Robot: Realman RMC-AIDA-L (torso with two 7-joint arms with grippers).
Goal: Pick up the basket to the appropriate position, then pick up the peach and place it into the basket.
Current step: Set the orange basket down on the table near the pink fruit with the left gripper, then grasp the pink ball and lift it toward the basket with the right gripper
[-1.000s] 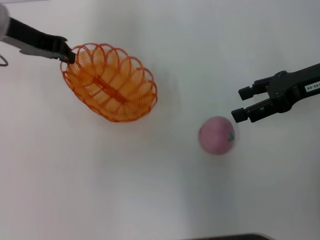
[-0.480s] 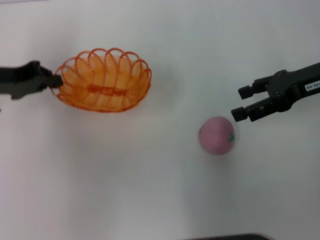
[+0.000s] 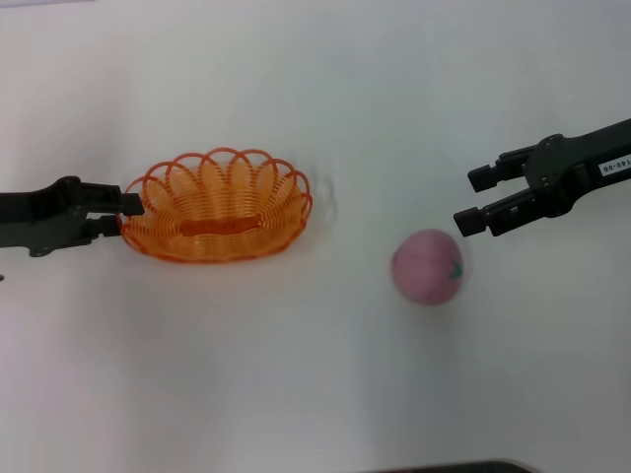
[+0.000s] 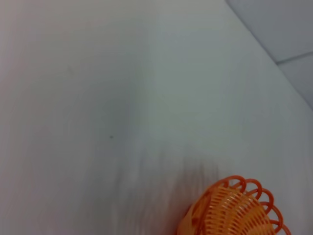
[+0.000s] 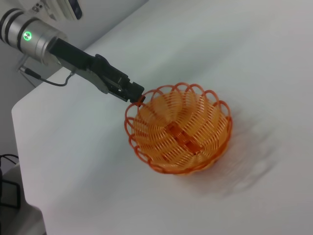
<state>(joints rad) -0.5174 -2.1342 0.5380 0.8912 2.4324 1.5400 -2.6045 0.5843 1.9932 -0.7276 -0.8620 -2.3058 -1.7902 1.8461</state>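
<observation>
The orange wire basket (image 3: pixel 217 207) sits upright left of centre on the white table. My left gripper (image 3: pixel 126 215) is at its left end, opening around the looped rim. The right wrist view shows the basket (image 5: pixel 178 129) with the left gripper (image 5: pixel 138 94) opening at its rim. The left wrist view shows only an edge of the basket (image 4: pixel 234 210). The pink peach (image 3: pixel 427 266) with a green leaf mark lies on the table to the right. My right gripper (image 3: pixel 467 201) is open and empty, just above and to the right of the peach, not touching it.
The white table (image 3: pixel 296 374) stretches around both objects. Its edge and a corner show in the right wrist view (image 5: pixel 19 112), with floor and cables beyond. A dark edge shows at the bottom of the head view (image 3: pixel 444 467).
My left gripper has carried the basket from the far left toward me and the centre, and turned it level. The right gripper and the peach have barely moved.
</observation>
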